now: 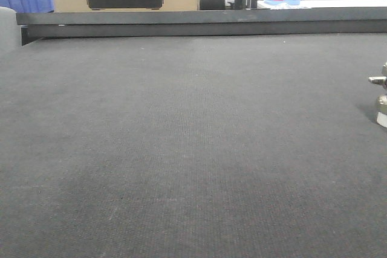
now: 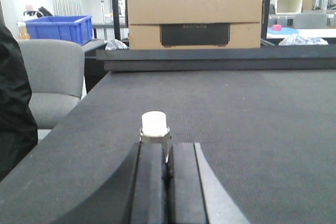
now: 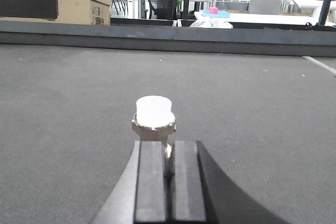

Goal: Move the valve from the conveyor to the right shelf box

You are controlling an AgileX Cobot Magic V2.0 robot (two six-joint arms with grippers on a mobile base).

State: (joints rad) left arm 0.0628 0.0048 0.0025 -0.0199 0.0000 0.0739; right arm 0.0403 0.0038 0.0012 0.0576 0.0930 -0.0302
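The conveyor (image 1: 181, 149), a dark grey woven belt, fills every view. A silvery valve (image 1: 381, 98) with a cream base stands on it at the front view's right edge, partly cut off. In the left wrist view my left gripper (image 2: 167, 146) is shut on a valve (image 2: 155, 124) with a white cap. Its thin metal stem is pinched between the dark fingers (image 2: 152, 182) just above the belt. In the right wrist view my right gripper (image 3: 169, 144) is likewise shut on a white-capped valve (image 3: 154, 113). The right shelf box is out of view, and the front view shows neither gripper.
A black rail (image 1: 199, 22) runs along the belt's far edge. Behind it stand a cardboard box (image 2: 194, 17) and a blue crate (image 2: 58, 27). A grey chair (image 2: 50, 77) and dark cloth (image 2: 13, 108) sit off the belt's left edge.
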